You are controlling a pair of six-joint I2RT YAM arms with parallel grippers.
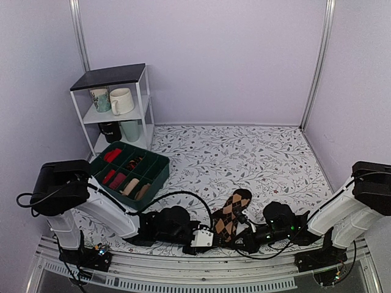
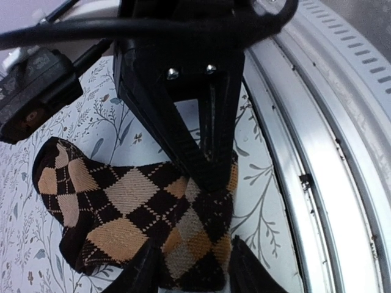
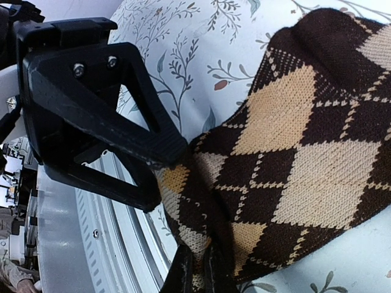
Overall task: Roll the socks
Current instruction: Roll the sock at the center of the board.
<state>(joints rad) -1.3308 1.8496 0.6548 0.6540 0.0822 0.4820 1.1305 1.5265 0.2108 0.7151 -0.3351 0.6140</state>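
Observation:
The socks (image 1: 232,213), dark brown with tan argyle diamonds, lie flat near the table's front edge, toe pointing away. Their near end is folded over (image 2: 195,238). My left gripper (image 1: 211,237) reaches in from the left. Its two fingers stand on either side of that folded end and touch it (image 2: 192,268). My right gripper (image 1: 239,235) comes from the right and is shut on the sock's near edge (image 3: 198,262), with fabric pinched between its fingertips. In the left wrist view the right gripper's fingers (image 2: 204,152) press onto the socks from above.
A green divider box (image 1: 160,168) holding rolled socks stands at the left. Behind it is a white shelf (image 1: 110,77) with mugs. A metal rail (image 2: 330,152) runs along the near table edge, close beside both grippers. The floral tablecloth (image 1: 244,152) stretches to the back walls.

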